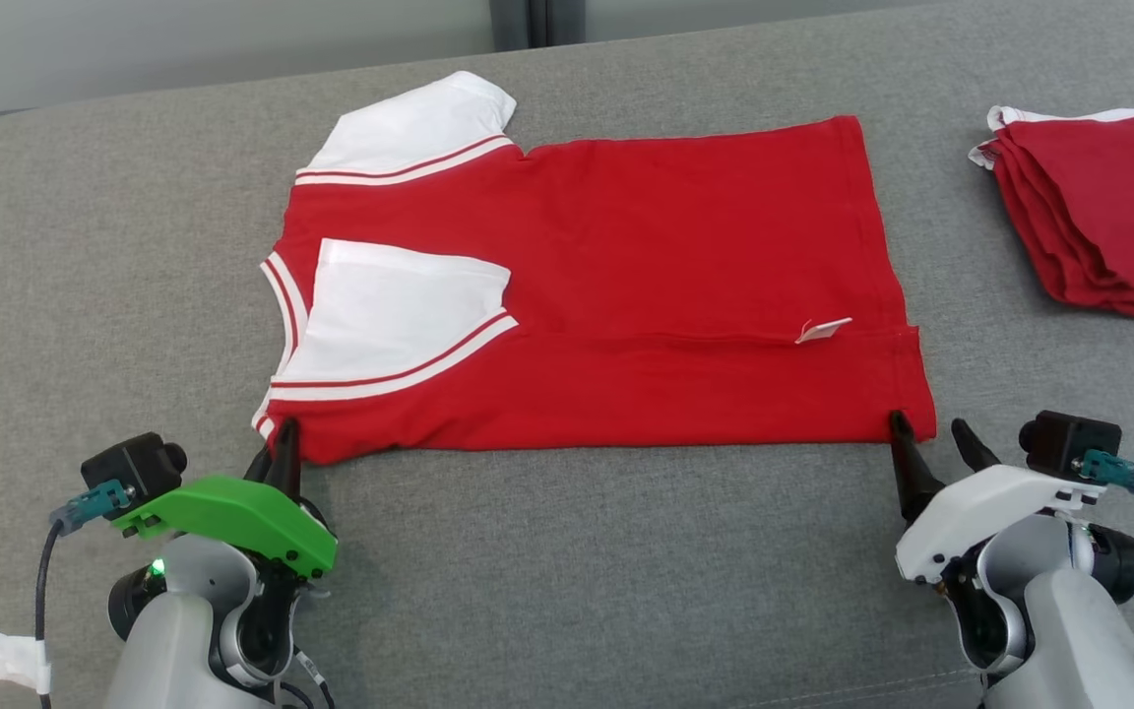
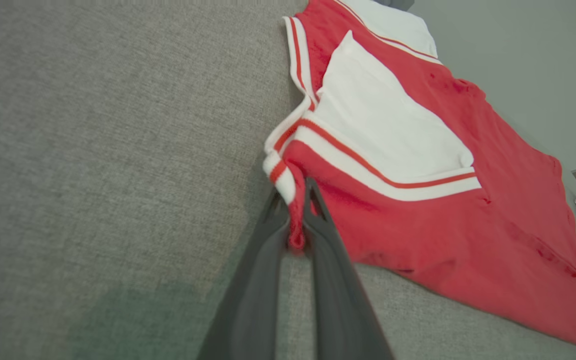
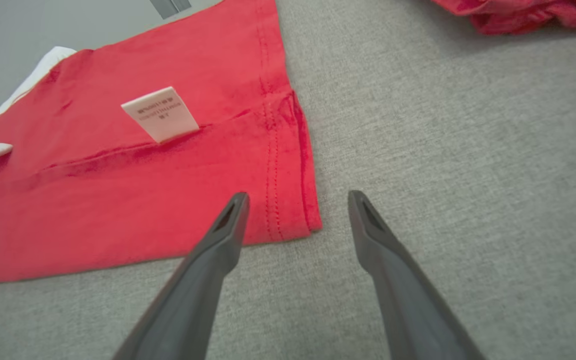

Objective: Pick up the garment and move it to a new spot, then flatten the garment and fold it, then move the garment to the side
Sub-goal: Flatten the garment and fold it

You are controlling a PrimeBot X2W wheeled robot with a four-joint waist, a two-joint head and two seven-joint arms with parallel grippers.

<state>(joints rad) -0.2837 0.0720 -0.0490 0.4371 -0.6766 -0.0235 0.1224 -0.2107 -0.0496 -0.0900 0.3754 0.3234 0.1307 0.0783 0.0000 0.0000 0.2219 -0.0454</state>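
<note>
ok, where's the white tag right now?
Head view, right of centre: the tag sticks out of the shirt fold near its hem, just beyond the open right gripper.

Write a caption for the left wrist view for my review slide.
Left gripper shut on the near collar-end corner of the red-and-white shirt, which lies on the grey fabric surface.

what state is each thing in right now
red shirt, flat on the grey cushion, near side folded over
left gripper, shut on the shirt's collar-end corner
right gripper, open, astride the hem corner
folded pile, stacked, apart at the right
</note>
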